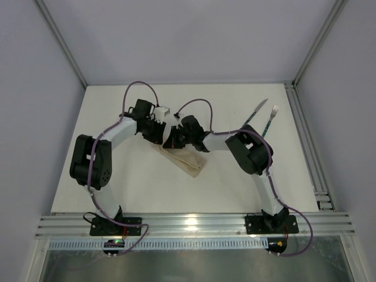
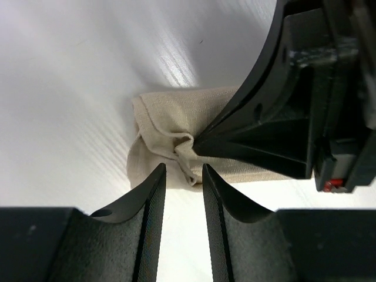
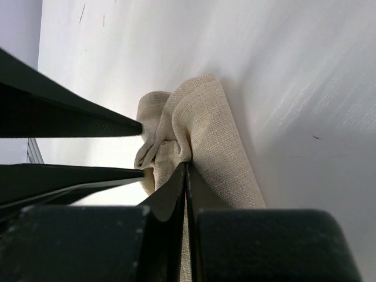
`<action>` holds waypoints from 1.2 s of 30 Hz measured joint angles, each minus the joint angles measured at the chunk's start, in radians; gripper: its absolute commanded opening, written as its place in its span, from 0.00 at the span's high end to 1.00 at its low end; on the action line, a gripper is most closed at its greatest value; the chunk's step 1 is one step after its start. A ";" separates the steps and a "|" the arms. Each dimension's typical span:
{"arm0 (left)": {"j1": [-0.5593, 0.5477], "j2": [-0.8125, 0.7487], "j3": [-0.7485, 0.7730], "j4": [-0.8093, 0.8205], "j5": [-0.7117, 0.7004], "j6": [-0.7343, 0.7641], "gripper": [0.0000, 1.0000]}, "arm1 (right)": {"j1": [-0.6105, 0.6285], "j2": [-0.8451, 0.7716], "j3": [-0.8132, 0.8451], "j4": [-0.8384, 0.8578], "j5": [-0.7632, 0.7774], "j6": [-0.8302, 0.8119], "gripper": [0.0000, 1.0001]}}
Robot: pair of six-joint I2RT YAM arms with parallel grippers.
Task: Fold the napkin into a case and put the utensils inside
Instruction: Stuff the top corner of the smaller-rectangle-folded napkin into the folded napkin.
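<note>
Napkin (image 1: 188, 160) lies under your fingertips. R gripper (image 3: 187, 167) tips sit on its bunched fold, L gripper (image 2: 183, 169) tips just beside, facing them. Knife (image 1: 256, 114) & fork (image 1: 271, 120) lie side by side, well off to the R of both.

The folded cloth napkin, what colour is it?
Plain beige-tan, no pattern; the woven cloth napkin shows best in the right wrist view.

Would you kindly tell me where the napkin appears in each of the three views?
Top external: napkin at picture centre, slanting down to the right.
Left wrist: mid-frame, just beyond the left tool.
Right wrist: mid-frame, rising from the right tool.
Shared landmark: the right tool pinching the napkin's bunched fold.
</note>
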 measured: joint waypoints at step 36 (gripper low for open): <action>0.000 0.071 0.069 -0.122 -0.077 0.039 1.00 | 0.003 0.039 0.031 0.045 -0.044 0.051 0.96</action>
